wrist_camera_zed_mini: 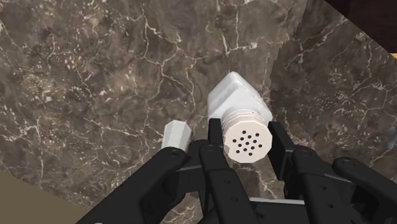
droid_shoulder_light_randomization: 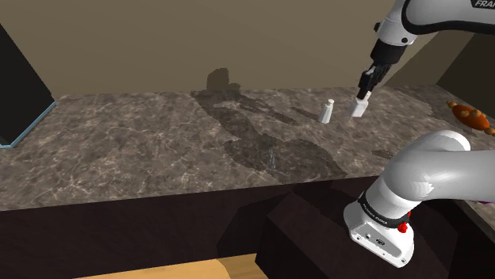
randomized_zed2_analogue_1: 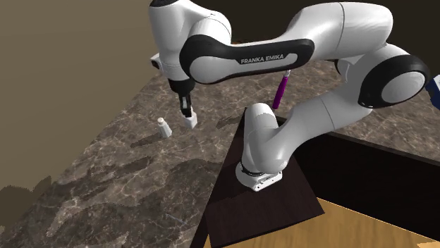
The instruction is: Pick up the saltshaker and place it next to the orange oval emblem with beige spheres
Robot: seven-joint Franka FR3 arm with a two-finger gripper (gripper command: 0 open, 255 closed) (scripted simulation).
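Note:
My black gripper (droid_shoulder_light_randomization: pixel 366 89) is shut on a white saltshaker (droid_shoulder_light_randomization: pixel 359 108) and holds it by its cap end, close over the dark marble counter (droid_shoulder_light_randomization: pixel 159 150). In the wrist view the fingers clasp the perforated cap of the saltshaker (wrist_camera_zed_mini: pixel 245 137), whose body points toward the counter. A second small white shaker (droid_shoulder_light_randomization: pixel 326 112) stands on the counter just to the shoulder view's left of the held one. The orange emblem with beige spheres (droid_shoulder_light_randomization: pixel 470 116) lies on the counter far to the shoulder view's right. From the second exterior view, the gripper (randomized_zed2_analogue_1: pixel 187 110) carries the saltshaker (randomized_zed2_analogue_1: pixel 190 121) beside the other shaker (randomized_zed2_analogue_1: pixel 165 127).
A dark box with a pale blue edge (droid_shoulder_light_randomization: pixel 20 87) stands at the counter's far left in the shoulder view. A purple stick-like object (randomized_zed2_analogue_1: pixel 282 88) shows behind the arm. The dark stand (randomized_zed2_analogue_1: pixel 268 197) adjoins the counter's near edge, and a brown wall (droid_shoulder_light_randomization: pixel 198 40) runs behind it.

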